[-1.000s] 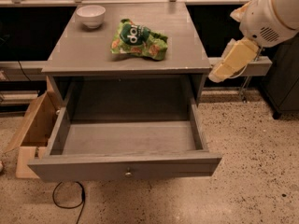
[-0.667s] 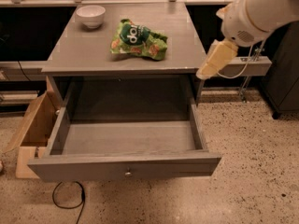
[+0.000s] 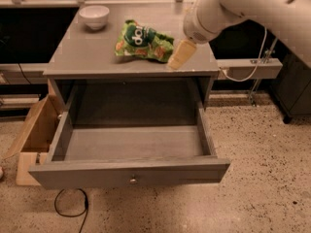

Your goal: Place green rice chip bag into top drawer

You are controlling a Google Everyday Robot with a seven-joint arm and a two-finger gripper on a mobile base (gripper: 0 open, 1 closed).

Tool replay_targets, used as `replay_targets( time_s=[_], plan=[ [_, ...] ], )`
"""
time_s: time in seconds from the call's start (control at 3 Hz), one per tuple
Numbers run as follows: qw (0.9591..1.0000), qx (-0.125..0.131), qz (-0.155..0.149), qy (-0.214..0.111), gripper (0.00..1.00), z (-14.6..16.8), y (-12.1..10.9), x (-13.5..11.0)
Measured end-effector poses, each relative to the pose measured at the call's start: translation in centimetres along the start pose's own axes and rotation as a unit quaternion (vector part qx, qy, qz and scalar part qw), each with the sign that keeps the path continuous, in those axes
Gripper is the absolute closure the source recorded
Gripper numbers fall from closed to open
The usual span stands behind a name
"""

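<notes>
The green rice chip bag (image 3: pixel 144 42) lies crumpled on the grey cabinet top (image 3: pixel 92 57), right of its middle. The top drawer (image 3: pixel 129 173) is pulled fully open below it, with a small round knob on its front panel and nothing inside. My gripper (image 3: pixel 181 56), with cream-coloured fingers, hangs from the white arm just to the right of the bag, close above the cabinet top near its front right edge. It holds nothing.
A white bowl (image 3: pixel 94 16) stands at the back left of the cabinet top. A tan cardboard box (image 3: pixel 34 133) sits on the floor left of the drawer. A black cable (image 3: pixel 68 208) loops on the speckled floor in front. A dark cabinet (image 3: pixel 294 89) stands at the right.
The arm has swung left and lower, bringing my gripper from beyond the cabinet's right side to just beside the chip bag. The bag, bowl and drawer have not moved.
</notes>
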State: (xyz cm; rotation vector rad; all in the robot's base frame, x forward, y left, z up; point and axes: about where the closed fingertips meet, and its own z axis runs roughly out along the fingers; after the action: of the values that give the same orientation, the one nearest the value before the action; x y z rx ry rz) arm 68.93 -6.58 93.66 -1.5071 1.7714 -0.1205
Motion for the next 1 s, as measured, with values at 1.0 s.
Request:
replay_targets(
  time_s=[1.0],
  plan=[
    [0.9981, -0.023, 0.022, -0.052, 0.0, 9.0, -2.6, -4.5]
  ],
)
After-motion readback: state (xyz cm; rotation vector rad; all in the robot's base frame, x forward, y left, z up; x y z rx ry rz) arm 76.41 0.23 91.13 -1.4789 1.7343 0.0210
